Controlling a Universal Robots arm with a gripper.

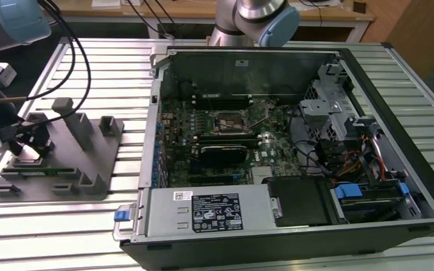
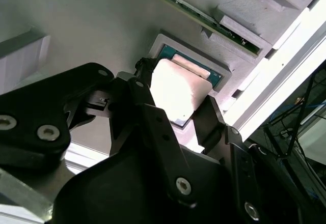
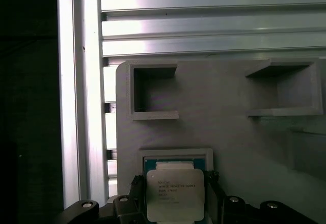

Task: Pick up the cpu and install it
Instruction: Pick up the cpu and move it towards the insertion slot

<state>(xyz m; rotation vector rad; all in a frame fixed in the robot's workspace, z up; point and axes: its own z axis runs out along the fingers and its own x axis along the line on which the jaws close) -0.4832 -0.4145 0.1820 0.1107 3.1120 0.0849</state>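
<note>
1. At the exterior view's left, your claw is down over the grey fixture, which lies on the slatted metal worktop. The fixture has shaped pockets and posts. I judge that these keep each part in a known place where the arm can find it.
2. The cpu lies flat in a square pocket near one edge of this fixture, with its shiny top upward. The pocket seems made to hold it square to the claw.
3. In both wrist views the claw is narrowed around the cpu. Its two black fingers stand against two opposite edges of the chip, one on each side. Gripping by the edges, I think, keeps the underside from being touched.
4. The chip looks seated in the pocket, and the green rim of its board shows inside the pocket frame. So I judge it is gripped but not yet lifted.
5. Toward the exterior view's right, the open computer case lies on its side on the same worktop, so the motherboard faces up. The socket sits in the middle of the board, well apart from the claw, and it is where the cpu belongs.
</note>
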